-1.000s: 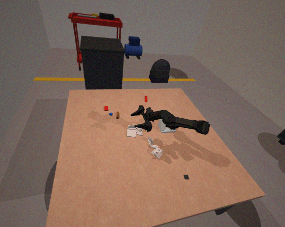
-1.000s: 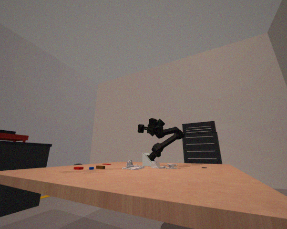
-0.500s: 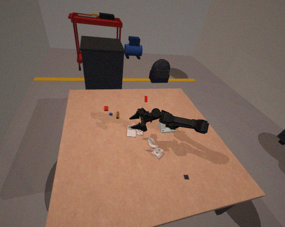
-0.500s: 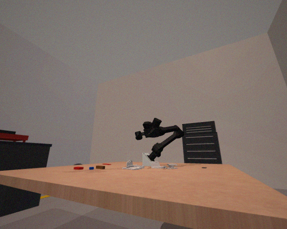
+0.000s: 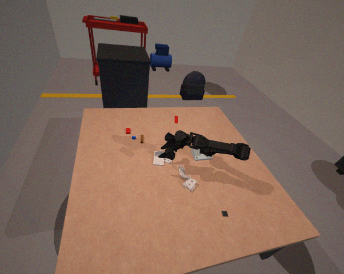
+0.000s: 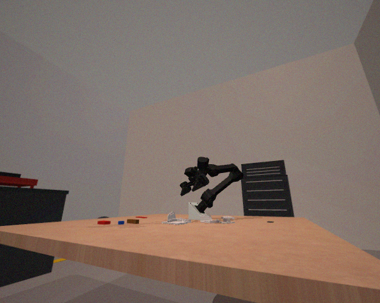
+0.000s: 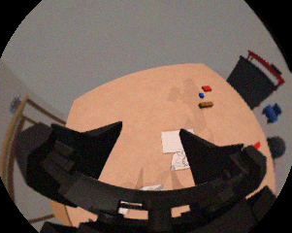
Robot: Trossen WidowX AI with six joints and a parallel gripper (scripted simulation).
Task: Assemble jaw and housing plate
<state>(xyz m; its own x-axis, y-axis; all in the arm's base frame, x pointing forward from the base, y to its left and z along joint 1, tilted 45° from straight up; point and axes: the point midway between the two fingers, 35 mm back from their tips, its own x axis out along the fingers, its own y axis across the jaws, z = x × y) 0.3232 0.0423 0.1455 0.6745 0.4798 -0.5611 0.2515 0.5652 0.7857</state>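
My gripper [image 5: 160,152] [image 6: 187,192] [image 7: 152,128] is open and empty, in the air above the white parts. A flat white square part [image 5: 158,161] [image 7: 171,142] lies on the table, with a raised piece at its back edge. A smaller white part [image 5: 168,161] [image 7: 179,160] with dark outlines touches or nearly touches its side, partly hidden by a finger in the top view. Nearer the front, a curved white piece [image 5: 182,172] stands beside a white block [image 5: 194,186] [image 6: 228,219] with two round marks on top. Which part is the jaw, base or housing plate, and the pins, I cannot tell.
A red block [image 5: 128,130] [image 6: 103,222] [image 7: 207,88], a blue cube [image 5: 134,137] [image 6: 120,222] and a brown block [image 5: 142,138] [image 6: 132,221] lie at the back left. Another red block [image 5: 176,119] lies farther back. A dark square [image 5: 224,213] lies near the front right.
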